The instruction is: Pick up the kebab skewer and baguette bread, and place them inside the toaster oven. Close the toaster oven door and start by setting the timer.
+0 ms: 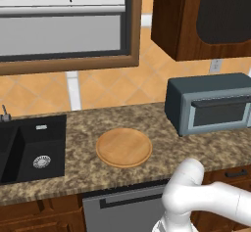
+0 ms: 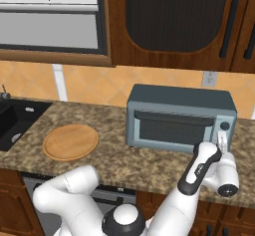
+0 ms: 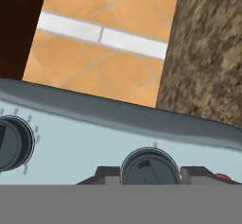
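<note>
Left base view
- Toaster oven [image 1: 208, 104]: stands at the right of the frame on the speckled brown worktop [image 1: 78, 152], against the tiled wall.
- Toaster oven door [image 1: 219, 112]: upright and shut, its bar handle along the top edge.
- Wooden plate [image 1: 123, 147]: round and flat, at the centre of the frame, well apart from the oven.
- Sink [image 1: 29, 150]: black basin set into the worktop at the left edge.
- Arm: a white elbow rises at the lower right.

Right base view
- Toaster oven [image 2: 180, 114]: right of centre; door [image 2: 169, 129] shut, dark glass facing the camera.
- Hand [image 2: 222, 143]: at the oven's right front, up against the control panel just below a round knob; whether the fingers grip anything cannot be told here.
- Wooden plate [image 2: 70, 141]: on the worktop [image 2: 124, 163] at the left, apart from the oven.

Hand view
- Oven front panel [image 3: 85, 142]: pale grey-blue band across the lower frame.
- Timer knob [image 3: 150, 167]: dark and round, at the bottom centre.
- Hand [image 3: 150, 175]: the two dark fingertips sit on either side of that knob, set narrowly about it; firm contact cannot be told.
- Second knob [image 3: 14, 142]: at the left edge.
- Worktop [image 3: 208, 53]: upper right.
</note>
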